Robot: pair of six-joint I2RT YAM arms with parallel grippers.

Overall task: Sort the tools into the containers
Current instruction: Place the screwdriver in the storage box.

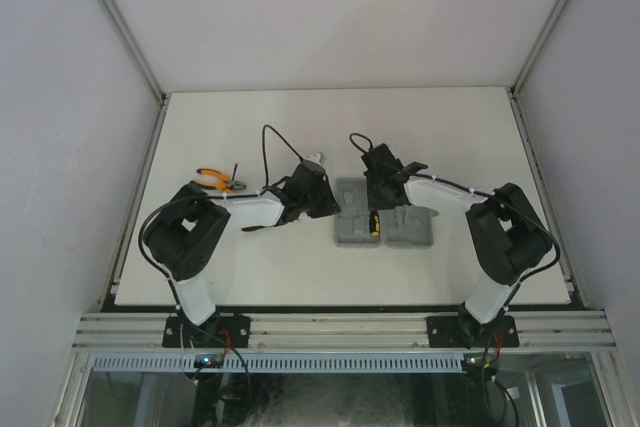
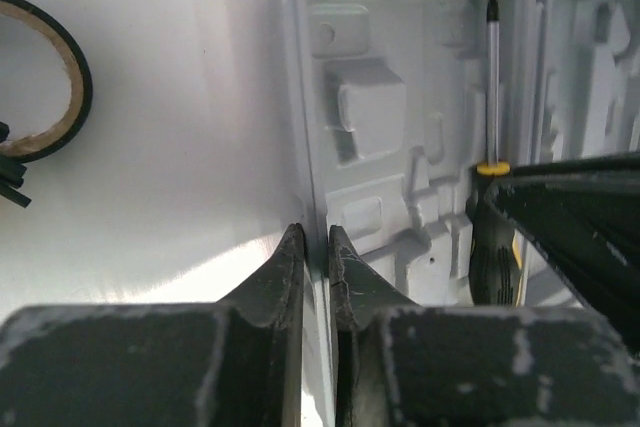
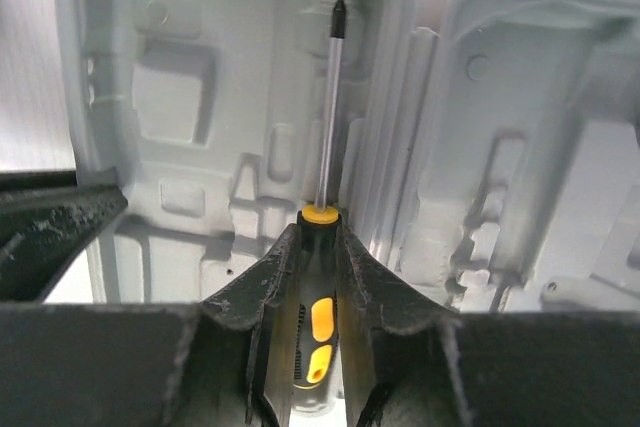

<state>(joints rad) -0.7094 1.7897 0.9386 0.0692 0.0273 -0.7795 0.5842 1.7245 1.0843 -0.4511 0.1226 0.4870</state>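
The right gripper (image 3: pixel 318 247) clamps the yellow-and-black screwdriver (image 3: pixel 318 319) over the tool case (image 3: pixel 175 97) — the left gripper (image 2: pixel 316 244), nearly closed, pinches its left rim.

One tool case (image 3: pixel 170 107) (two halves), one screwdriver (image 3: pixel 326 127), one pliers (image 1: pixel 215 180)

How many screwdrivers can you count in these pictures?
1. The screwdriver is in the left half of the grey case, beside the hinge, its handle gripped by the right gripper. Others may be hidden under the arms.
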